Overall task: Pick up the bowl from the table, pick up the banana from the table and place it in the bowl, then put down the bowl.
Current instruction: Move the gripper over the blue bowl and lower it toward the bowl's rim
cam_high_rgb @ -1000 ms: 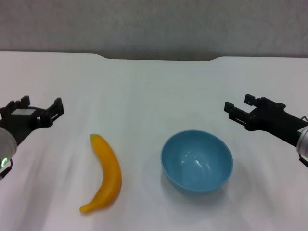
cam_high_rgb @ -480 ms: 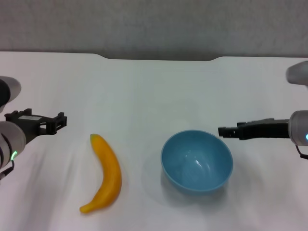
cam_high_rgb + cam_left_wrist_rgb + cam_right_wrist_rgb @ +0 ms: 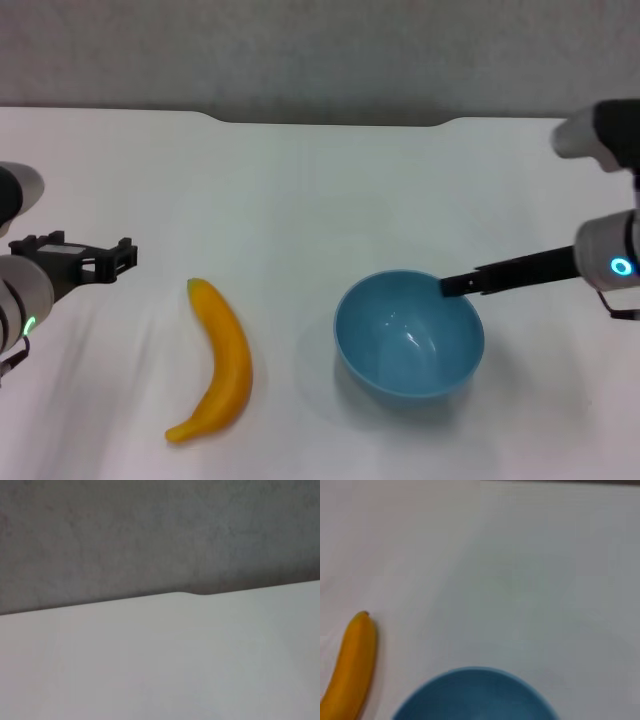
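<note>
We find the right tool, grip state unclear, at the blue bowl's far-right rim, banana well apart on open surface.

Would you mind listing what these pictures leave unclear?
- Right gripper, head view: seen edge-on at the bowl rim, so contact and finger opening are unclear.
- Bowl and banana, right wrist view: cut off by the picture's edge.
- Left wrist view: only table and wall; the left gripper is absent.

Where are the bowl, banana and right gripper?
bowl (image 3: 409, 340): head view, inner floor.
banana (image 3: 228, 360): head view, mid-body.
right gripper (image 3: 452, 285): head view, fingertips at the bowl's rim.
</note>
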